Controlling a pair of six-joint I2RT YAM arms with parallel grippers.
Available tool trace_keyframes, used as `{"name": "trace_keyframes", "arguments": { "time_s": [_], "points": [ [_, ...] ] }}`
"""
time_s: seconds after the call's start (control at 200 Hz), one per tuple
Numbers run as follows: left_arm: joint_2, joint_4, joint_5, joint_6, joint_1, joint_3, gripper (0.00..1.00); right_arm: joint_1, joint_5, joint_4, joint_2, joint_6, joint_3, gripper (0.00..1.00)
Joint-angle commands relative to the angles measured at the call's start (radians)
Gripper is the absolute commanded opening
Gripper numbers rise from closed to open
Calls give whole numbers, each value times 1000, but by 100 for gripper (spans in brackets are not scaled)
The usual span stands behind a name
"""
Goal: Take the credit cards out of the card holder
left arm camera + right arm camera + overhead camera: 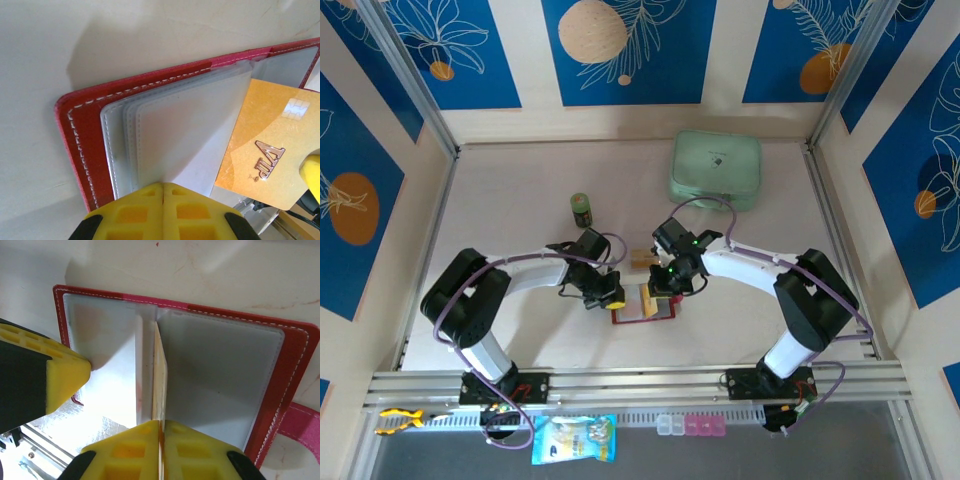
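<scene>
Right gripper (161,426) pinches orange card (265,150) edge-on, mostly out of clear sleeves (180,135) | left gripper (162,189) clamps sleeves at holder's nine o'clock | card holder (295,390) open, seven o'clock from mint-green case (716,170) | best: pull straight, no twist, left anchoring.

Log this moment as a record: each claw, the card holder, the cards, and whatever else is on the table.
left claw: shut on the clear sleeves
right claw: shut on the orange card, which is partly out of the sleeves
card holder: open, lying on the table
tan card: on the table just beyond the holder
others: mint-green case, small jar
</scene>
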Motion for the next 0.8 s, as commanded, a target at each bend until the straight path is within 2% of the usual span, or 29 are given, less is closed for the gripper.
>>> {"name": "trace_keyframes", "arguments": {
  "time_s": [0.0,0.46,0.795],
  "points": [
    [13,-18,-6,20,-9,-15,2,15,-25,8,21,39,3,12],
    [14,-5,-2,18,-9,-22,2,35,3,-11,-5,113,-10,14],
    [10,-4,-3,22,-9,-22,2,42,18,-17,-10,113,-3,9]
  ]
}}
